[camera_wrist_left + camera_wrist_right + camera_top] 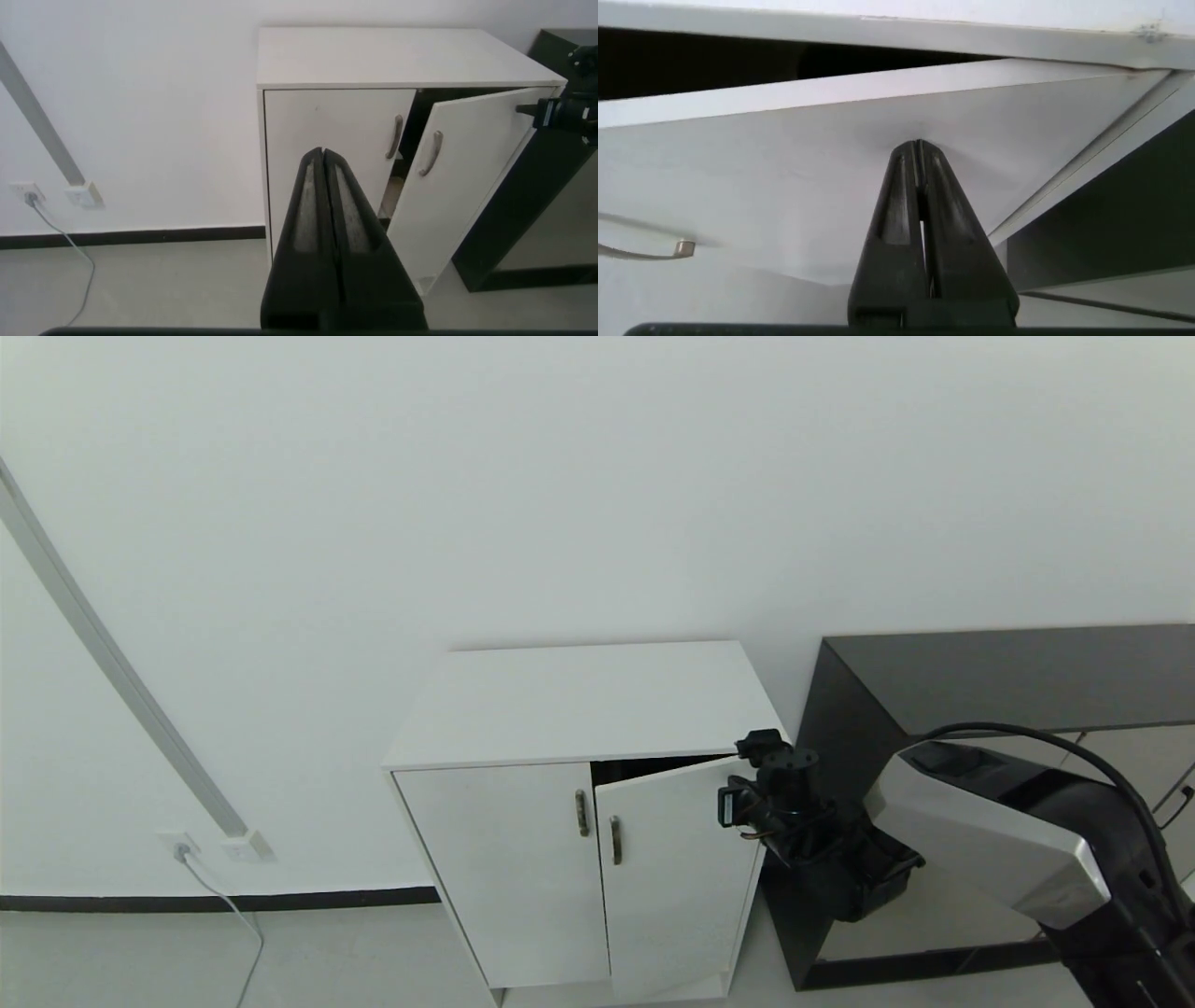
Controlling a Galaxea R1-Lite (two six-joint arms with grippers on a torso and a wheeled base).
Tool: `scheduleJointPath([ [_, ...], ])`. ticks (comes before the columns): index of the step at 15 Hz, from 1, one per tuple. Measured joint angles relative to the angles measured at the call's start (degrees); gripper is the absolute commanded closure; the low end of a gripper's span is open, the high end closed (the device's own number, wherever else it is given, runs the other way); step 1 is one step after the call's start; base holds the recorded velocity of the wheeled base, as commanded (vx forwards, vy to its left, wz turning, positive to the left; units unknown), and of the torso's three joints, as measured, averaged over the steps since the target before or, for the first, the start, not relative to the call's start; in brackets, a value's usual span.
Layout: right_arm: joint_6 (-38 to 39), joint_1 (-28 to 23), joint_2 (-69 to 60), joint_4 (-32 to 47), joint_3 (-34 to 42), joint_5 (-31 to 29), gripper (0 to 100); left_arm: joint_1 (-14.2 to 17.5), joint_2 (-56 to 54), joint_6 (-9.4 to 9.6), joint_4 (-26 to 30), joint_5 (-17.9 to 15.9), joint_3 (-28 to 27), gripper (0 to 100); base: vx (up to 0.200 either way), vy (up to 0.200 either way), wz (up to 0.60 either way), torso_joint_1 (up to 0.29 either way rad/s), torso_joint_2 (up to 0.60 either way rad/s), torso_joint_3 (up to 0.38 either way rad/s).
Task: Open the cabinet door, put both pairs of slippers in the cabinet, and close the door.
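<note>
A white two-door cabinet (569, 705) stands against the wall. Its left door (504, 868) is closed. The right door (672, 877) stands ajar, with a dark gap along its top edge. My right gripper (738, 803) is shut at the upper outer part of that door. In the right wrist view its tip (920, 147) rests against the door's white face (785, 187), away from the handle (645, 250). My left gripper (323, 154) is shut on nothing, held back from the cabinet (392, 56) and pointing at its left door. The ajar door (467, 177) also shows there.
A black low unit (980, 672) stands right beside the cabinet, close behind my right arm. A wall socket with a cable (182, 847) and a slanted grey conduit (103, 644) are at the left. Bare floor (327, 961) lies in front of the cabinet.
</note>
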Motion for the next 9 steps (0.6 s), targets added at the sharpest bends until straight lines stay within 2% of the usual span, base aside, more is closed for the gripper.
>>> scheduleJointPath([
  [9, 0.0, -0.22, 1.57, -0.18, -2.65, -1.4, 100, 0.0, 0.0, 0.01, 0.0, 0.0, 0.0, 100, 0.0, 0.0, 0.0, 0.0, 0.0, 0.0],
])
